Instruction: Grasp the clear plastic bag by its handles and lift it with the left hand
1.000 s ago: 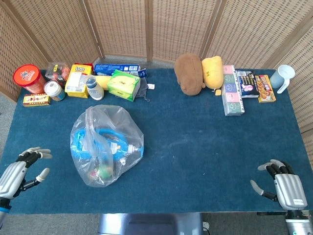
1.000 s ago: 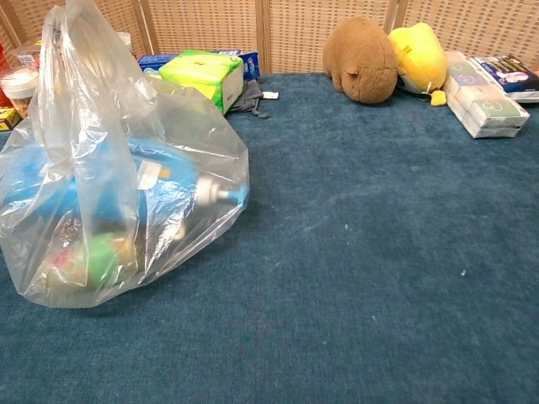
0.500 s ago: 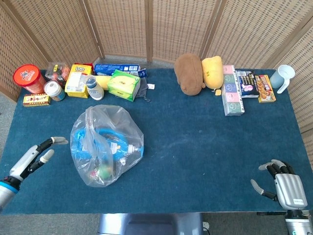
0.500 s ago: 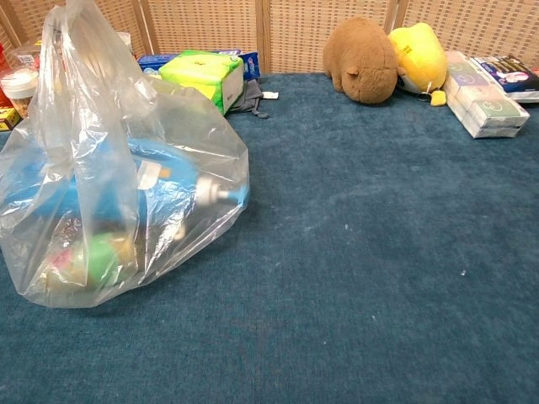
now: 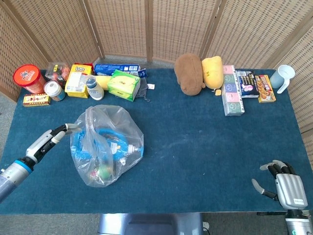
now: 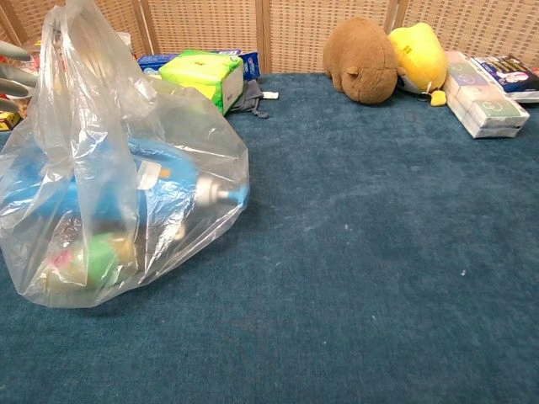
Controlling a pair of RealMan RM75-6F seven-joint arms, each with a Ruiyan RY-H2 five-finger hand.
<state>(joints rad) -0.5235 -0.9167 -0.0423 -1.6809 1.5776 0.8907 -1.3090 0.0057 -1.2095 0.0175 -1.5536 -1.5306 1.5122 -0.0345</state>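
We saw that the left robot hand had travelled from the near left corner of the surface up to the clear plastic bag, its fingers stretched out and spread, their tips just at the bag's left edge; whether they touched the plastic we could not tell. In the chest view only its pale fingertips showed at the left border beside the bag's raised handles. The right robot hand had not shifted: it rested at the near right corner, fingers loosely apart and holding nothing.

The bag sat left of the surface's middle, unlifted, its handles standing up. Inside it we made out a blue item, something green and a small bottle with a grey cap.

Beyond the bag lay a green tissue box, a yellow box and a red-lidded tub. Far to the bag's right sat a brown plush toy touching a yellow plush toy, and a pale blue jug further right. The surface was dark blue felt, backed by woven wicker screens.
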